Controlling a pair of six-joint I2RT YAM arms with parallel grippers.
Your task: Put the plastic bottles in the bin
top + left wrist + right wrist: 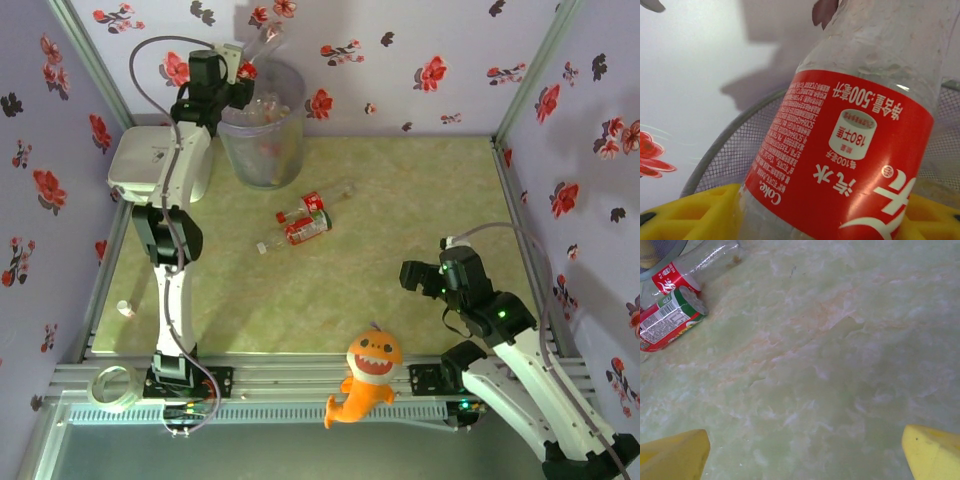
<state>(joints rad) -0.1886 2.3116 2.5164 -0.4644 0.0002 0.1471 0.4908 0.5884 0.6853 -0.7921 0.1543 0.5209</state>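
1. Left gripper (238, 75): clamped on a red-labelled clear bottle (850, 150), held tilted at the rim of the grey bin (262, 150).
2. Binned bottles (262, 108): several lie inside the bin.
3. Right gripper (805, 440): jaws spread wide, holding nothing, above the bare table (840, 340).
4. Loose bottles (303, 222): lying together mid-table, near the bin and well apart from the right gripper.

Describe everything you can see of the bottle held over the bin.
The bottle is clear, slightly crinkled plastic with a red wraparound label printed in white Chinese text and the word "Coke". No liquid shows inside. The left arm's yellow fingers clamp it from both sides near the label's edge. It hangs tilted just above the rim of the grey bin.
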